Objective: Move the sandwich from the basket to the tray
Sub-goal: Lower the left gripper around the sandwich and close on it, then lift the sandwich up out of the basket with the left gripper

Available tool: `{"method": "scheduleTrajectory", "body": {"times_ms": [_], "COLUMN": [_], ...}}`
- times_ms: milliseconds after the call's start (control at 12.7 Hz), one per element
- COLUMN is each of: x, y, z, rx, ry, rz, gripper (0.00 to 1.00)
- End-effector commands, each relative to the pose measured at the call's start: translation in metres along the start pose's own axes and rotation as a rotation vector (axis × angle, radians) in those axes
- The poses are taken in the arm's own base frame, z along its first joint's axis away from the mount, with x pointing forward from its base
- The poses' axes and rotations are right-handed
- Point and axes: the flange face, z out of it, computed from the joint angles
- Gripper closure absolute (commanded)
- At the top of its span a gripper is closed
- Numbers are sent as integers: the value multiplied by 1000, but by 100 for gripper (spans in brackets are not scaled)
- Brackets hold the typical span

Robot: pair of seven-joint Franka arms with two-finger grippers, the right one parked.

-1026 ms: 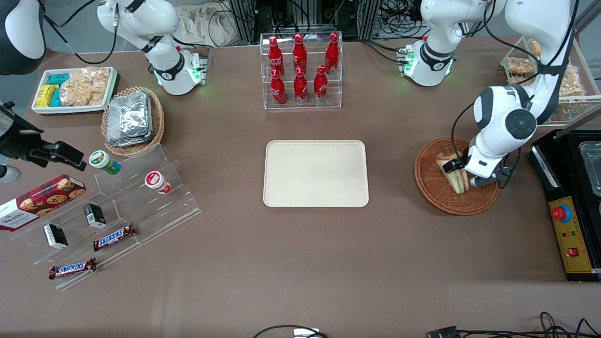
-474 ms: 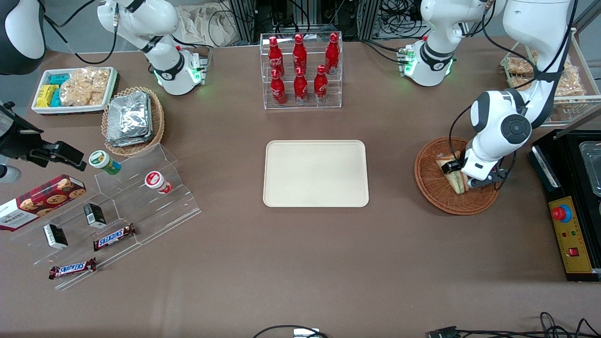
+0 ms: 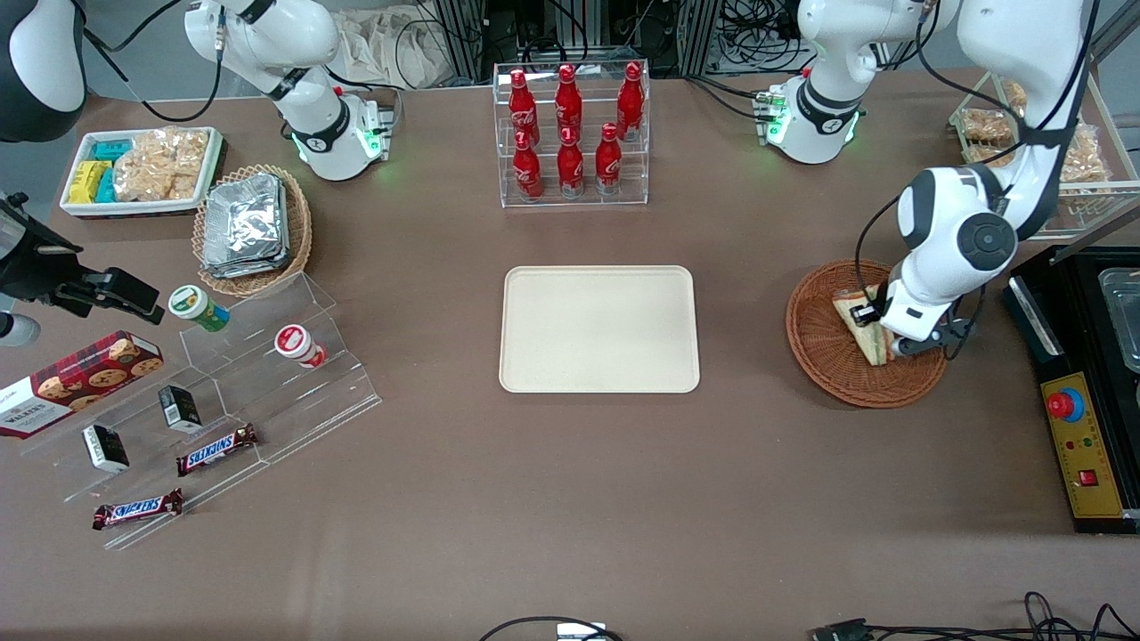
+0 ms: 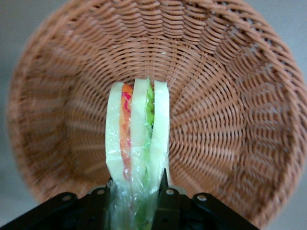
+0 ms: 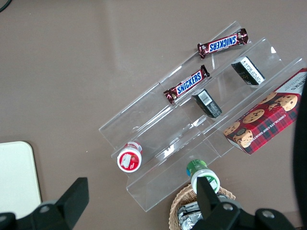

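Note:
The sandwich point(image 3: 857, 322), a clear-wrapped wedge with orange and green filling stripes, stands on edge in the reddish-brown wicker basket point(image 3: 815, 356) at the working arm's end of the table. My left gripper point(image 3: 877, 333) is down in the basket and shut on the sandwich. In the left wrist view the wedge point(image 4: 139, 129) runs from between the two black fingers point(image 4: 164, 191) out over the basket's woven floor point(image 4: 230, 96), and the gripper point(image 4: 135, 189) squeezes its wrapped end. The cream tray point(image 3: 598, 329) lies bare at the table's middle, beside the basket.
A clear rack of red cola bottles point(image 3: 570, 133) stands farther from the camera than the tray. A black control box with a red button point(image 3: 1079, 445) sits close beside the basket. A wire rack of snacks point(image 3: 1060, 151), a tan basket of foil packets point(image 3: 254, 227) and an acrylic display point(image 3: 223, 392) are also on the table.
The wrist shifted a little toward the tray and back again inside the basket. The sandwich stays between the fingers and has turned slightly with them.

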Motion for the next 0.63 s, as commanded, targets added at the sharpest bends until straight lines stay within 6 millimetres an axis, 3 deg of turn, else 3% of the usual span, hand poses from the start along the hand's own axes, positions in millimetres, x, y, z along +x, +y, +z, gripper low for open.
{"method": "scheduleTrajectory", "body": {"times_ms": [0,158,237,395,553], "x": [-11,-3,-4,-5,-18], "y": [-9,-11,-2,16,61], "z": [-109,-190,-232,-288,-321], "rx": [30,34,39,46,40], "ry": [-5,-40,-47,-53,-48], "rz": [-5,22,62,123,195], "gripper": [100,100,100,100,98]}}
